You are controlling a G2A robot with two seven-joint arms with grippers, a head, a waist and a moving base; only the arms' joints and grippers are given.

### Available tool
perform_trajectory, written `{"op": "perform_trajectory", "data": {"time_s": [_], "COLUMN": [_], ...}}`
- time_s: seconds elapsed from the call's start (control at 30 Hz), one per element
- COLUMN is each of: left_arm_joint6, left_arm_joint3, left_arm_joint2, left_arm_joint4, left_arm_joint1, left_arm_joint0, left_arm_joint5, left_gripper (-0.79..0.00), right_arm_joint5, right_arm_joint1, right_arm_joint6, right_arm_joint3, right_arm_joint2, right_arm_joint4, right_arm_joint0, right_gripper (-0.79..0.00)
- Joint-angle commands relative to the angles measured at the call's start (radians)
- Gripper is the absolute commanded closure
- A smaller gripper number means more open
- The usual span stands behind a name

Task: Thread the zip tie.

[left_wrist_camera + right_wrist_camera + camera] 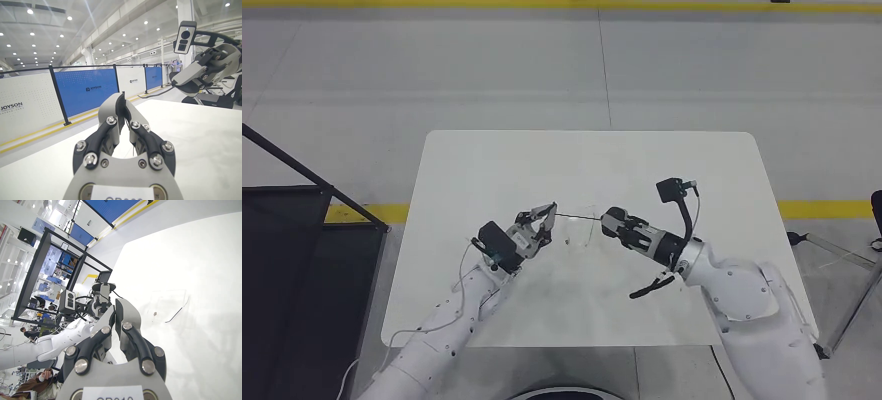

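Above the middle of the white table [692, 170], my two grippers face each other with a small gap between them. The left gripper [548, 214] [122, 100] is shut, and a thin black strand of the zip tie runs between its pads and stretches across to the right gripper. My right gripper [606, 220] [115, 311] is shut too; in the left wrist view this right gripper [174, 83] pinches the black zip tie [155, 94] [580, 217], whose tail sticks out in the air toward the left gripper's tips.
A clear flat sheet [578, 238] [168, 298] lies on the table under the grippers, with a thin dark curved line [177, 311] along one side. A black frame stands off the table's left edge. A person's hand shows far behind.
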Motion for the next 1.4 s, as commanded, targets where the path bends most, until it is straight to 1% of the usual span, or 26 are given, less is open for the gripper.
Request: {"op": "perform_trajectory", "data": {"time_s": [0.0,0.23,0.43,0.6,0.73,1.03,1.37], "left_arm_joint6": [0.013,0.051,0.094,0.118,0.122,0.122,0.122], "left_arm_joint3": [0.005,0.023,0.040,0.050,0.052,0.052,0.052], "left_arm_joint2": [0.000,0.002,0.008,0.008,0.007,0.007,0.007], "left_arm_joint4": [0.010,0.057,0.097,0.111,0.111,0.111,0.111], "left_arm_joint1": [-0.002,-0.009,-0.015,-0.019,-0.020,-0.020,-0.020], "left_arm_joint0": [-0.001,-0.002,-0.003,-0.003,-0.003,-0.003,-0.003], "left_arm_joint5": [0.006,0.074,0.102,0.106,0.106,0.106,0.106], "left_gripper": [0.000,0.000,0.000,0.000,0.000,0.000,0.000], "right_arm_joint5": [0.001,0.013,0.059,0.119,0.144,0.159,0.175], "right_arm_joint1": [0.000,0.004,0.010,0.015,0.016,0.017,0.016], "right_arm_joint6": [-0.004,-0.008,-0.010,0.006,0.006,-0.010,-0.010], "right_arm_joint3": [-0.001,-0.008,-0.070,-0.129,-0.152,-0.170,-0.152], "right_arm_joint2": [0.000,0.005,0.019,0.021,0.016,0.015,0.002], "right_arm_joint4": [0.000,-0.004,-0.061,-0.119,-0.134,-0.134,-0.124], "right_arm_joint0": [-0.001,-0.005,-0.033,-0.054,-0.063,-0.071,-0.046], "right_gripper": [0.000,0.000,0.000,0.000,0.000,0.000,0.000]}}
